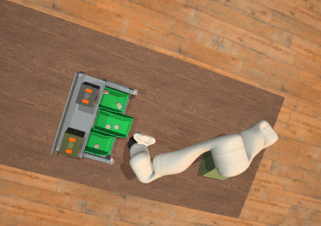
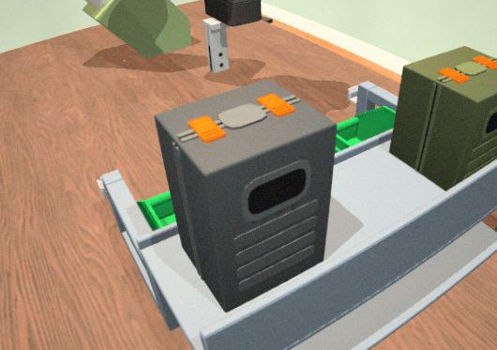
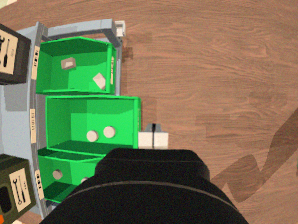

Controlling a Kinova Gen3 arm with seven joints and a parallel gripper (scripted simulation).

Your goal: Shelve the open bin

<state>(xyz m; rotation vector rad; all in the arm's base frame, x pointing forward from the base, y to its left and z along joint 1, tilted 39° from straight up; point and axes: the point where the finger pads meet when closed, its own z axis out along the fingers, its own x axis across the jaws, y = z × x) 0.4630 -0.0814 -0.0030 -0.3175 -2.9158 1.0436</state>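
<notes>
The open green middle bin [image 1: 101, 119] [image 3: 67, 125] stands in the row between two other green bins [image 1: 110, 99] [image 1: 103, 145] [image 3: 85, 55]. Its front faces out and two round parts [image 1: 116, 126] [image 3: 109, 132] lie in it. Its front end sticks out past its neighbours and the shelf's front lip [image 3: 118, 75]; its rear is near the upper board [image 1: 79, 121] [image 2: 370, 174] [image 3: 15, 107]. Whether it rests on the lip cannot be seen. My gripper [image 2: 218, 69] [image 3: 153, 132] is shut and empty, just outside the bin's front wall. The top view hides the fingertips.
A dark grey case [image 1: 87, 95] [image 2: 253, 188] and an olive case [image 1: 71, 143] [image 2: 445, 117] stand on the upper board. Shelf end posts [image 1: 134, 92] [image 1: 111, 160] [image 2: 114, 188] flank the row. A green block [image 1: 212, 172] [image 2: 155, 28] is by the arm's base.
</notes>
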